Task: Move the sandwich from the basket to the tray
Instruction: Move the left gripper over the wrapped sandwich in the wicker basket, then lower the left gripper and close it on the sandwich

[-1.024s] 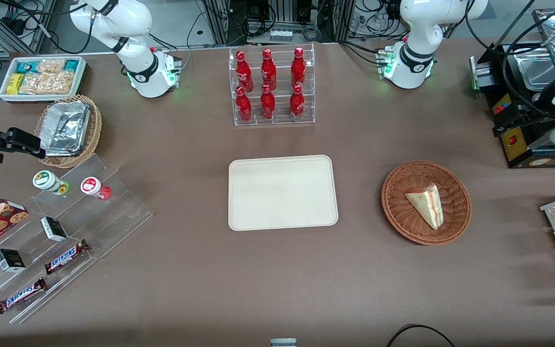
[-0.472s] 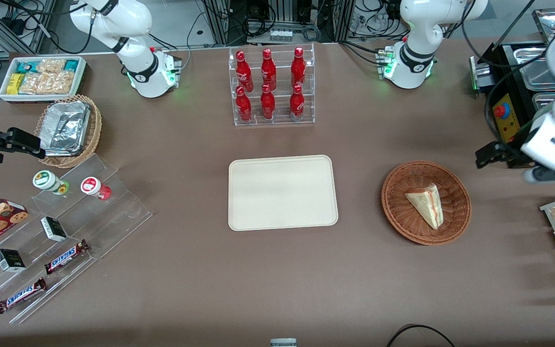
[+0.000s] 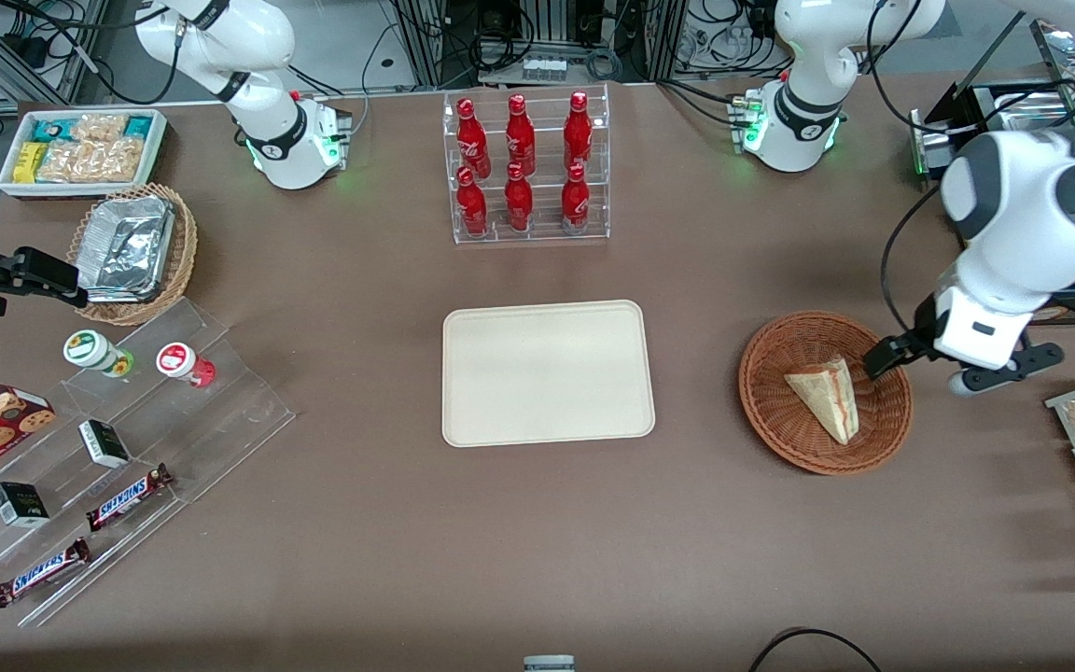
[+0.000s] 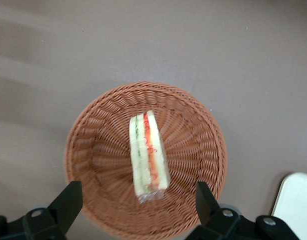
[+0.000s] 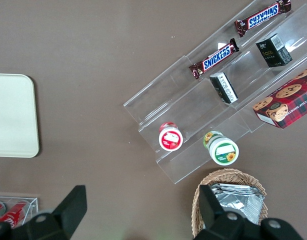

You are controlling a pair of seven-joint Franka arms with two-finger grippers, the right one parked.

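while the sandwich (image 4: 146,152) lies ungrasped in the basket (image 4: 93,145), the hand (image 4: 138,200) hovers above, fingers spread wide and empty, tray (image 3: 547,373) bare

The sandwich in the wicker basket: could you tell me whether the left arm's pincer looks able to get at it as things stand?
Probably yes. The pincer hangs open above the basket, its fingers set wider than the sandwich, which lies alone in the basket with nothing covering it or standing between.

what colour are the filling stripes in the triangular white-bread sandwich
Red-orange and green, clearest in the left wrist view of the triangular white-bread sandwich.
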